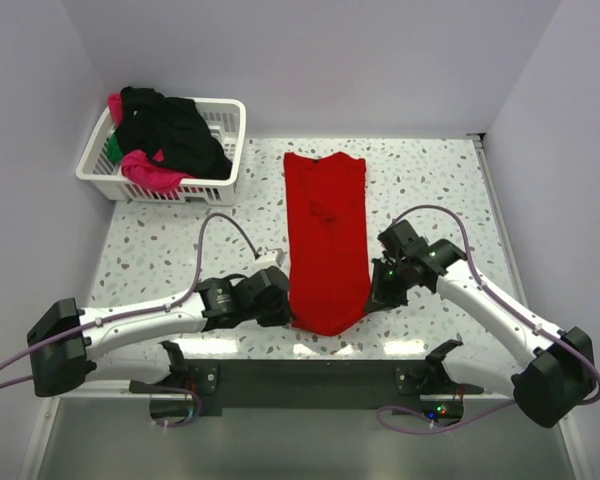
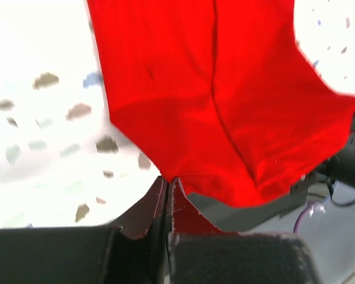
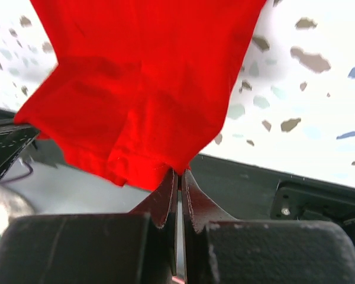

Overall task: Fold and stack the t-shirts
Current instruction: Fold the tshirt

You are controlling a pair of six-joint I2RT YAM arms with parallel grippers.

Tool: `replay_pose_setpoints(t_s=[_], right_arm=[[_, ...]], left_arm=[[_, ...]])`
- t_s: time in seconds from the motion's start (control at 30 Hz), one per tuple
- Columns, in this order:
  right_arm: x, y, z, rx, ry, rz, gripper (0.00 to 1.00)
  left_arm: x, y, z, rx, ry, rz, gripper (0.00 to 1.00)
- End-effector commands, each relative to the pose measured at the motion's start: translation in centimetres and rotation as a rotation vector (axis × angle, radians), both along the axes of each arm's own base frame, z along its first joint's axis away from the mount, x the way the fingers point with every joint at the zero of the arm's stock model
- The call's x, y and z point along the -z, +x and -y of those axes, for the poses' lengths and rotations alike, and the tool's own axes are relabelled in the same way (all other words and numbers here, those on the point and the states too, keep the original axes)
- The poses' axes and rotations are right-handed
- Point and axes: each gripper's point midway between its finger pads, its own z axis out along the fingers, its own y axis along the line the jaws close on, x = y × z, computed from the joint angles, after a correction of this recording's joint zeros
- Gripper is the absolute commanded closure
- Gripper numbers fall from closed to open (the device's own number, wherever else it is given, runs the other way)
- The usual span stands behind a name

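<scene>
Speckled white bench [image 1: 160, 240] runs out to pale walls, and on it the red t-shirt [image 1: 325, 240] lies as 1 long narrow strip. Going by the seam lines in both wrist views, it looks already doubled lengthwise. Its long axis runs straight ahead of both sets of jaws toward the far wall, and its near end sits between the 2 arms.

The left jaws are closed on the near left corner of that end, and the right jaws are closed on the near right corner. Each wrist view shows red cloth pinched at the tips. The hem between them appears raised off the bench, sagging slightly, while the rest of the strip spreads flat ahead.

Neither arm is nearer, since each holds its own corner with the strip centred between them. The coming move is likely a lowering of the near hem, setting it down flat close to where it is now and letting go. That would call for both sets of jaws to come down together at an even spacing, or the hem could land skewed.

Well ahead and to the left of the left jaws stands the white basket [image 1: 230, 125], holding black [image 1: 175, 135], pink [image 1: 150, 170] and green [image 1: 113, 150] shirts.
</scene>
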Motion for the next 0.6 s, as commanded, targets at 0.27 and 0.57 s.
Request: replay_pose_setpoints(t_s=[0.27,0.57], right_arm=[[-0.7,7.2,-2.4,0.127,-0.012,0.13,1.0],[-1.3,12.9,-3.0,0.155,-0.063,0.199,1.0]], left_arm=[[-2.6,8.3,1.0,0.028,-0.056,0.133,1.0],[-2.7,14.4,0.5,0.047,-0.028,0.162,1.0]])
